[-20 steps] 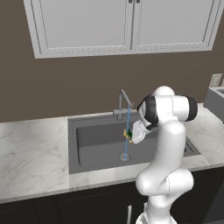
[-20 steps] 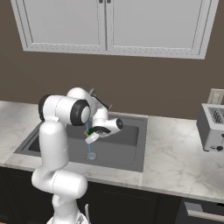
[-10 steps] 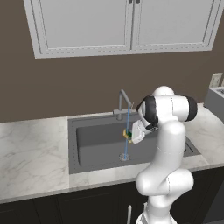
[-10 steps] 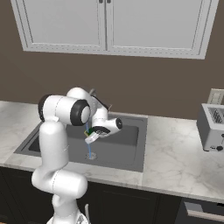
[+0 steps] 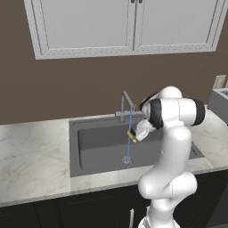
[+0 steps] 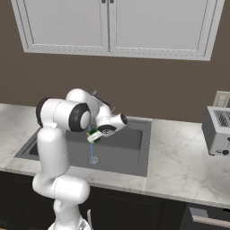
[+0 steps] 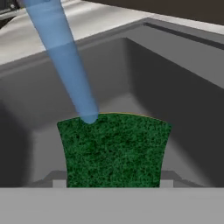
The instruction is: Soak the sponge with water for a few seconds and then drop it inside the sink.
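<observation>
Above the middle of the large dark grey recessed sink [image 5: 98, 144], the small rectangular sponge [image 7: 114, 148] with a dark green scouring top and yellow underside sits clamped between the fingers of the white arm's two-finger gripper [image 5: 133, 134], which is closed on it. In the hand view its green face is speckled and rough, its far edge curved, and a thin yellow line shows along that edge. The thin light-blue stream of water [image 5: 129, 133] falls from the slim grey angular faucet [image 5: 125, 103] at the far rim and meets the sponge at its far left corner, then runs down to the round metal drain [image 5: 126, 160]. The sponge hangs well above the basin floor, apart from all four walls. White marble counter [image 5: 33, 151] surrounds the sink; a silver toaster [image 6: 218, 130] stands well to the right.
</observation>
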You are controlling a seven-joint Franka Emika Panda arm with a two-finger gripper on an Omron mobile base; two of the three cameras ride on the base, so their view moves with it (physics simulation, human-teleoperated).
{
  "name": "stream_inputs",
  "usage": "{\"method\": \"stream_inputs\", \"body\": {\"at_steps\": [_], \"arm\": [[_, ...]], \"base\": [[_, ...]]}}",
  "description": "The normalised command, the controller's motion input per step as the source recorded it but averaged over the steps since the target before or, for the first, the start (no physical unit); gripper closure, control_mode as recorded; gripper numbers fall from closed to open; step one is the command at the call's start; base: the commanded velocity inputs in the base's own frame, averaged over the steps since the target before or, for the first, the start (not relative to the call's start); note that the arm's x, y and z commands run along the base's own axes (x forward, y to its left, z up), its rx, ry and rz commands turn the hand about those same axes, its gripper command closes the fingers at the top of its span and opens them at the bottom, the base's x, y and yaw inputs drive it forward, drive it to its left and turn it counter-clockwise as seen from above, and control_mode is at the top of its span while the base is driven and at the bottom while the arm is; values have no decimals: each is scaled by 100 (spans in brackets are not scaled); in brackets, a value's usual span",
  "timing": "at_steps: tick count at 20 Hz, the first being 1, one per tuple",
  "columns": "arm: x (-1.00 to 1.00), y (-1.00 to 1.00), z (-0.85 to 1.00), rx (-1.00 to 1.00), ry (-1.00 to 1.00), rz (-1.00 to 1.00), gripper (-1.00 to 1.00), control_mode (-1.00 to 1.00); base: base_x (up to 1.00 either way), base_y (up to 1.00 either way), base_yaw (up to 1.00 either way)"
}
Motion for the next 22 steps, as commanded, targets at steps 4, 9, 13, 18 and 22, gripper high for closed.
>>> {"method": "stream_inputs", "body": {"at_steps": [4, 9, 13, 18, 22], "arm": [[-1, -31, 36, 0, 30, 0, 100, -100], [-16, -25, 6, 0, 17, -2, 100, -100], [-8, -22, 0, -5, 3, -6, 100, -100], [0, -17, -4, -18, 3, -10, 100, -100], [0, -21, -7, -28, 13, -12, 100, -100]], "base": [[0, 0, 0], [0, 0, 0], [0, 0, 0], [0, 0, 0], [0, 0, 0]]}}
